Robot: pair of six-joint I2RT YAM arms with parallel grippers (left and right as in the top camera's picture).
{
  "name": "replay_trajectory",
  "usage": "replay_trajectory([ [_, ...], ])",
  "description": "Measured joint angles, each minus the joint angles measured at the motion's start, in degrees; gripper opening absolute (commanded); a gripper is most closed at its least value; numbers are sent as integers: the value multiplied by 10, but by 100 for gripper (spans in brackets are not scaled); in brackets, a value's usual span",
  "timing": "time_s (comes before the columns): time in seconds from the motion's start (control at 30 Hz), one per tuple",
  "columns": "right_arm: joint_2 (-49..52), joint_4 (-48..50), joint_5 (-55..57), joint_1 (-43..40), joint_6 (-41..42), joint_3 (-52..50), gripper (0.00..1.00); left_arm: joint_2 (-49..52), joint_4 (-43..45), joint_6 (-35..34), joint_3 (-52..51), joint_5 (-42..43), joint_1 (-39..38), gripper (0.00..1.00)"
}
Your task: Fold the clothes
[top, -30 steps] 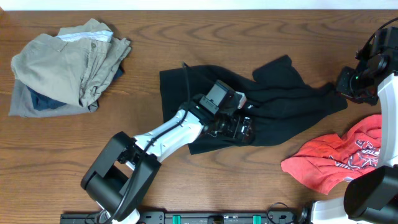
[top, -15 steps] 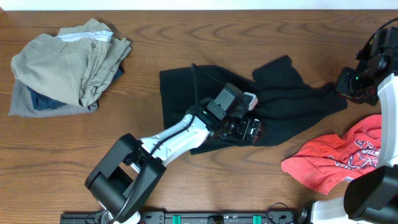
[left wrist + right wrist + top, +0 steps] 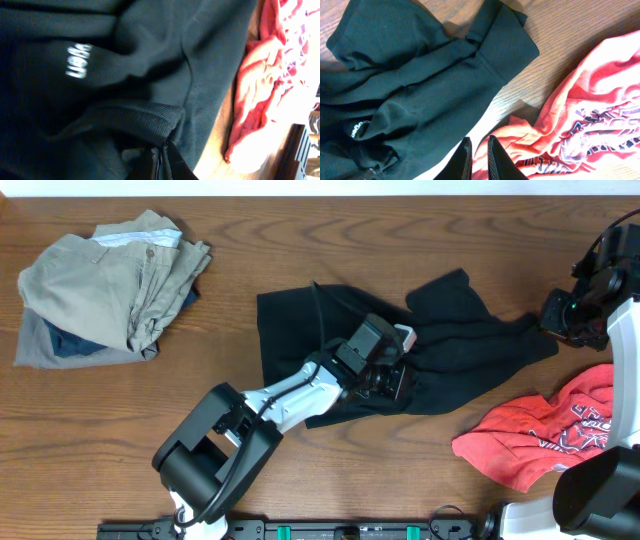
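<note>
The clothes' main piece, a black shirt, lies crumpled at the table's middle. Its small white logo shows in the left wrist view. My left gripper is down on the shirt's front part, shut on a raised fold of its edge. The red printed tee lies bunched at the right front, close to the shirt's hem. My right gripper hangs above the table's right edge, its jaws almost together with nothing between them. It looks down on shirt and tee.
A pile of khaki garments with a blue piece under it sits at the back left. Bare wood table lies between that pile and the shirt. The left arm reaches in from the front edge.
My left gripper slid right over the black shirt, then its jaws went from wide open to shut on a fold of the cloth. The right arm has not moved.
</note>
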Motion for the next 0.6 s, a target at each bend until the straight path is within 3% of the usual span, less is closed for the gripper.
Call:
replay_trajectory([
  [0.37, 0, 0, 0, 0, 0, 0, 11, -93, -56, 7, 14, -7, 83, 7],
  [0.4, 0, 0, 0, 0, 0, 0, 11, -100, -65, 8, 16, -8, 83, 22],
  [0.43, 0, 0, 0, 0, 0, 0, 11, -105, -75, 12, 19, -8, 81, 48],
  [0.5, 0, 0, 0, 0, 0, 0, 11, -106, -89, 14, 20, -9, 74, 72],
  [0.6, 0, 0, 0, 0, 0, 0, 10, -95, -104, 15, 20, -9, 53, 81],
])
